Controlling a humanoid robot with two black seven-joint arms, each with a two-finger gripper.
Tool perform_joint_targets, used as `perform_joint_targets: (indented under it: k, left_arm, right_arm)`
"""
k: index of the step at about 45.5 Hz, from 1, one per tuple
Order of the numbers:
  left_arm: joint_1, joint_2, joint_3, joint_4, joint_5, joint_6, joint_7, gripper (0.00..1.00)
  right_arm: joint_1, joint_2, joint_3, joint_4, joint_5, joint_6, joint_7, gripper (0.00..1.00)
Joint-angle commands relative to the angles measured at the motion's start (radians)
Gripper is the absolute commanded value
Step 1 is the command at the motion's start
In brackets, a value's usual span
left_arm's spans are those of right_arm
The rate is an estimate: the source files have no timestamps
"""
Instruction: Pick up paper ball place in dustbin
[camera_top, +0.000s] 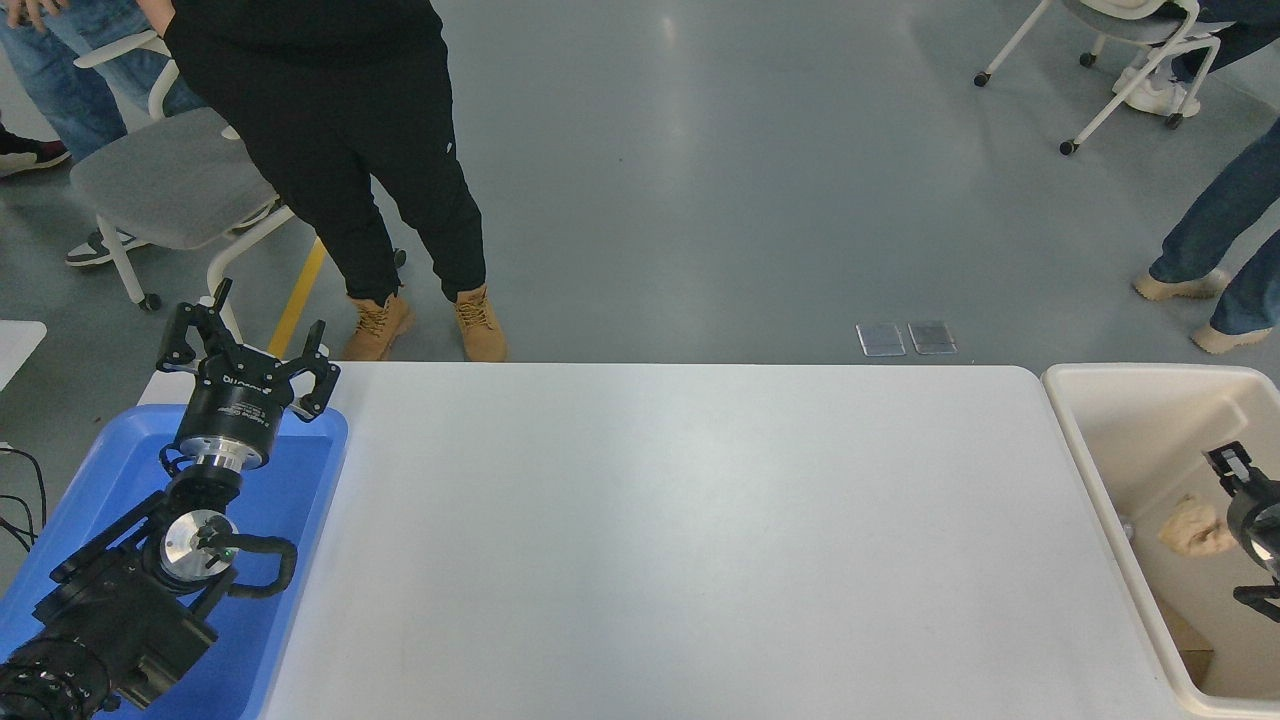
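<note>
The tan-brown paper ball (1194, 527) is inside the cream-white dustbin (1088, 468) at the table's right end, loose in front of the bin's inner wall and free of any grip. My right gripper (1234, 468) comes in from the right edge above the bin, just right of and slightly above the ball. Both fingers show (1224, 461), open, and they hold nothing. My left gripper (246, 338) is parked open and empty at the lower left, over the blue tray.
A shallow blue tray (300, 500) lies under the left arm at the table's left end. A person in black with tan boots (478, 322) stands at the far edge. A grey chair (170, 175) is behind. A brown scrap (1186, 640) lies on the bin's bottom.
</note>
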Motion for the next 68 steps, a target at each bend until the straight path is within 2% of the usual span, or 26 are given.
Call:
perform_joint_targets:
  k: [1,7,14,20,24,31,38,53,68]
  left_arm:
    - [0.0,0.0,0.0,-0.001,0.0,0.0,0.0,0.99]
    - [0.0,0.0,-0.002,-0.001,0.0,0.0,0.0,0.99]
    - [0.0,0.0,-0.002,-0.001,0.0,-0.002,0.0,0.99]
    - [0.0,0.0,-0.002,0.001,0.0,-0.002,0.0,0.99]
    - [0.0,0.0,-0.002,-0.001,0.0,-0.003,0.0,0.99]
    - [0.0,0.0,0.0,0.001,0.0,-0.002,0.0,0.99]
    - [0.0,0.0,0.0,0.001,0.0,-0.002,0.0,0.99]
    - [0.0,0.0,0.0,0.001,0.0,0.0,0.0,0.99]
    - [0.0,0.0,0.0,-0.001,0.0,0.0,0.0,0.99]
  right_arm:
    - [0.089,-0.04,-0.009,0.009,-0.001,0.003,0.0,1.0]
    - [0.208,-0.111,-0.015,0.088,-0.015,0.013,0.0,1.0]
    - [0.495,-0.229,-0.147,0.323,-0.024,0.049,0.0,1.0]
    - [0.765,-0.241,-0.343,0.469,-0.036,0.134,0.0,1.0]
    - [0.929,-0.229,-0.437,0.529,-0.038,0.242,0.0,1.0]
    - [1.126,-0.145,-0.493,0.573,-0.056,0.477,-0.001,1.0]
    - [1.238,-0.044,-0.535,0.624,-0.134,0.598,-0.001,1.0]
    - [1.517,0.134,-0.743,1.128,-0.168,0.634,-0.004,1.0]
    - [1.592,0.234,-0.756,1.302,-0.167,0.686,-0.003,1.0]
